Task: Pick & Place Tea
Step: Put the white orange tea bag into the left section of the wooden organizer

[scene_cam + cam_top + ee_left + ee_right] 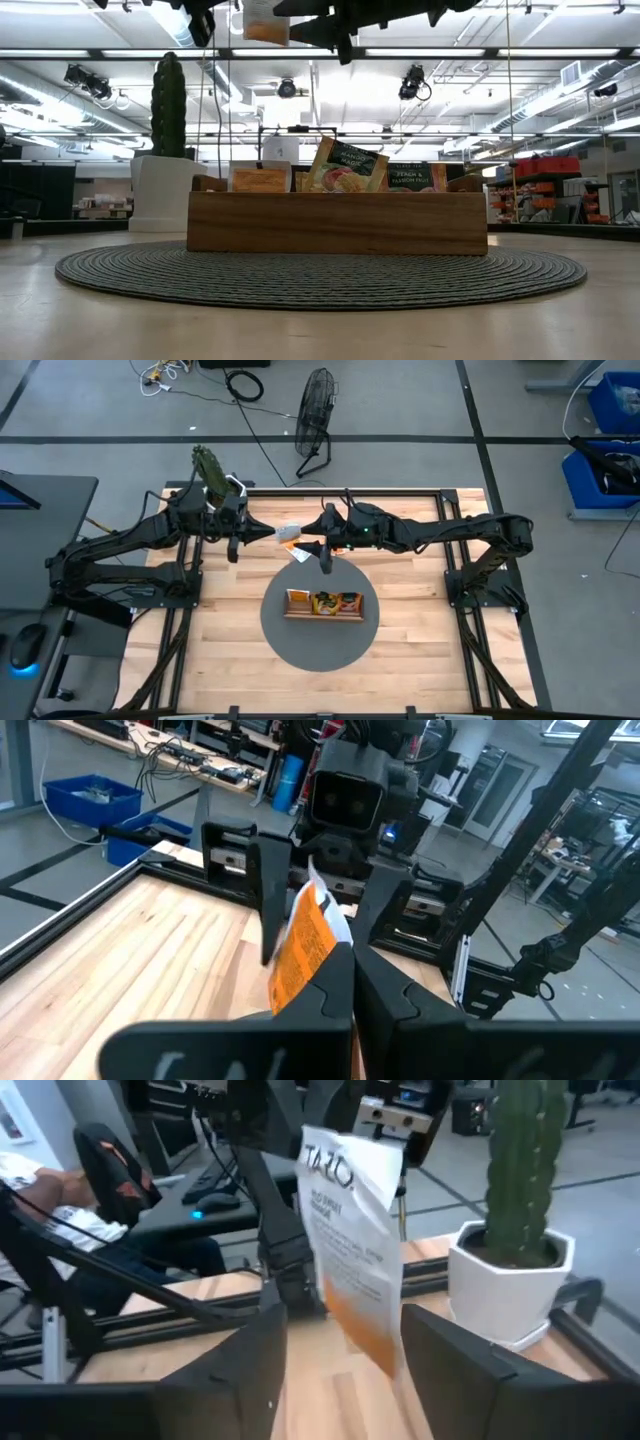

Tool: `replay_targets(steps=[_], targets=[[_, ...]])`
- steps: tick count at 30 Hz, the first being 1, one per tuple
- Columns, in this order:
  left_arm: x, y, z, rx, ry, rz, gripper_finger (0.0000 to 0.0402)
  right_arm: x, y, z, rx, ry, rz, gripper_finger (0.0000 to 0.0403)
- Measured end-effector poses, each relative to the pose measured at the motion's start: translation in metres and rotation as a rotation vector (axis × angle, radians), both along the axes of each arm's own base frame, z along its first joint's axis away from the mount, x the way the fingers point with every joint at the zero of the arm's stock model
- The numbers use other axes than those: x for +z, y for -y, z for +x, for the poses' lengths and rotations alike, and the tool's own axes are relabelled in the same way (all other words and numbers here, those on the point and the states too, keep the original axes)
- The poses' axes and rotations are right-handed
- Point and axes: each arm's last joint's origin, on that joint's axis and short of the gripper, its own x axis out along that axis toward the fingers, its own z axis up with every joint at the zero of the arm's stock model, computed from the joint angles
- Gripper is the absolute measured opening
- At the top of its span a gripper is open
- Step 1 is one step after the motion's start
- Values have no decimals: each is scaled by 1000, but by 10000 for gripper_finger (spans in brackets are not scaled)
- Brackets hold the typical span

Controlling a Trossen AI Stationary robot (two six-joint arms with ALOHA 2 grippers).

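Observation:
A white-and-orange tea sachet [350,1230] hangs high over the table's far middle, beyond the brown wooden tray [322,603]. My left gripper [270,533] reaches in from the table's left, shut on the sachet. My right gripper [345,1370] comes level from the right and is open. Its two fingers [265,890] stand on either side of the sachet without touching it. Several more tea sachets [345,165] stand upright in the tray, which rests on a round grey mat [320,650]. My left gripper pinches the sachet between its two fingers at the edge nearest it [318,965]. The fingers come level from the table's left. The sachet stands on edge beyond the fingertips, printed face upright, lifted clear of the table and tray.
A cactus in a white pot [210,465] stands at the table's far left, close behind my left arm. The table's black frame rails [440,492] run along the far edge and both sides. Bare wood lies left and right of the mat.

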Motion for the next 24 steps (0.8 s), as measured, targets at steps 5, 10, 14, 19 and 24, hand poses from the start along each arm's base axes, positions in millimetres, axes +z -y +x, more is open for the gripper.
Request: replay_targets(steps=[5,10,14,19,24], targets=[[0,0,0,0,-1,0,0,0,-1,0,43,1,29,129],[0,0,0,0,-2,0,0,0,0,0,56,-2,44,16],[0,0,0,1,-4,-1,2,0,0,-1,36,-12,99,9],[2,0,-4,10,11,-27,24,2,-1,-12,30,-100,116,4],[0,0,-5,12,-18,-44,55,-3,-8,-20,32,-259,119,2]])
